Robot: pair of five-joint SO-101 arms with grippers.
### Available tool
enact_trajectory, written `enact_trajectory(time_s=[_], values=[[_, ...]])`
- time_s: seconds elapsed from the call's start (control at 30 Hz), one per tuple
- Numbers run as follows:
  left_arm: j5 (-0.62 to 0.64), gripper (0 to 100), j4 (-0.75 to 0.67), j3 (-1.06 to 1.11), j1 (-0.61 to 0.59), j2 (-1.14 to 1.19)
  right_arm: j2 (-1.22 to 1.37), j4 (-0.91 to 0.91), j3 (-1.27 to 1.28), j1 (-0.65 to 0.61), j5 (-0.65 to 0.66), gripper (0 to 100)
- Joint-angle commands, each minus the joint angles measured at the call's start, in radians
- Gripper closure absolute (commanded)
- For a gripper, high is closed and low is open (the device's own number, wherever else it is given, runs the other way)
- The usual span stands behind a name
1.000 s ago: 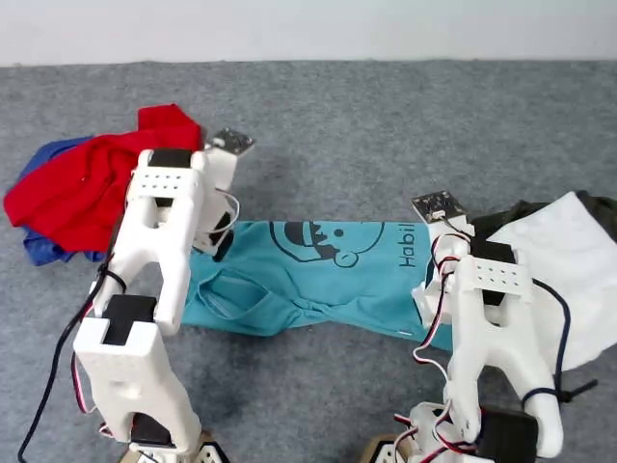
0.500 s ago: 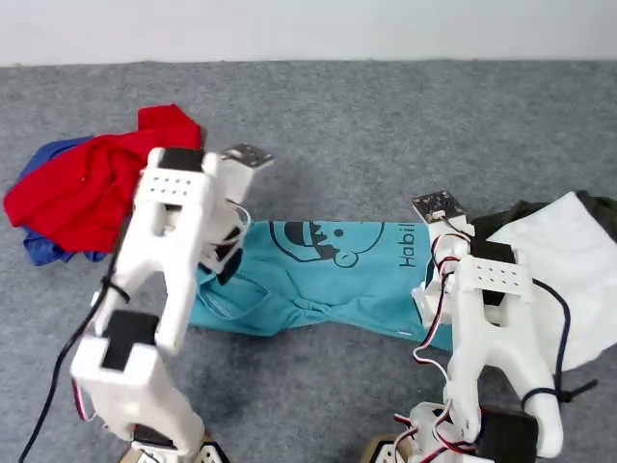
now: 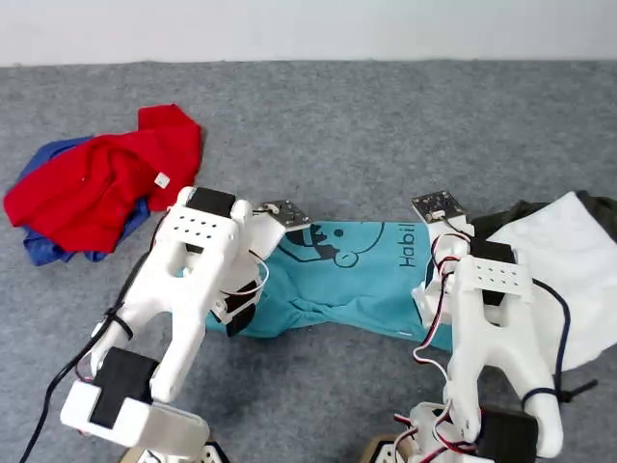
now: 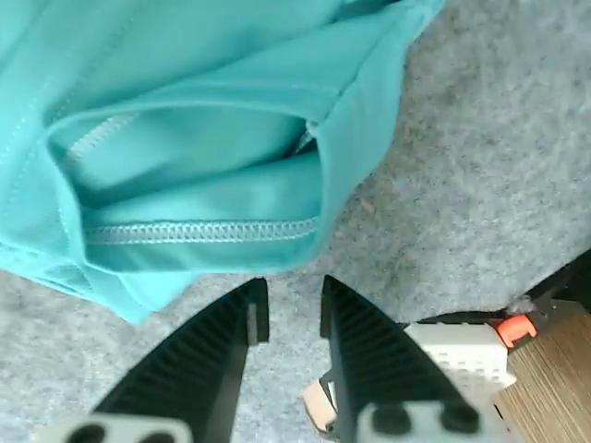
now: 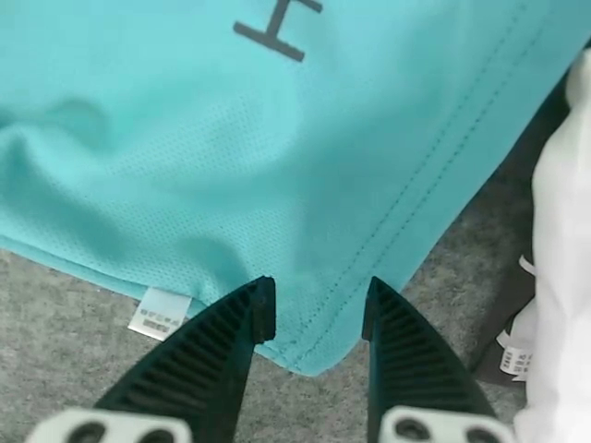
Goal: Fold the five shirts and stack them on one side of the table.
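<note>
Guessing the risk: teal shirt (image 3: 357, 275) lies rumpled mid-way across the counter (image 3: 386, 125). Left tool (image 4: 291, 293) is barely parted, empty, beside its doubled hem. Right tool (image 5: 319, 295) is wider, empty, over the near-right corner. Pinching one layer could skew the fold.

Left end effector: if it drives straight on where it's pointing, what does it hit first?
Most likely the folded edge of the teal shirt, right ahead of the left end effector. Depth is unclear; it might touch the grey table surface just short of the fabric.
</note>
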Motion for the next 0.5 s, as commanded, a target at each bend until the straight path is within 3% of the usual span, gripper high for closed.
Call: enact_trajectory(time_s=[0.0, 0.3, 0.47], values=[[-0.015, 90, -0.048, -0.001, 0.014, 0.034, -0.002, -0.001, -0.006, -0.012, -0.011, 83.3], [0.011, 90, -0.302, -0.005, 0.014, 0.181, -0.002, -0.001, -0.006, -0.012, -0.011, 83.3], [0.114, 90, -0.310, -0.091, 0.014, 0.183, -0.002, -0.001, -0.006, -0.012, -0.011, 83.3]])
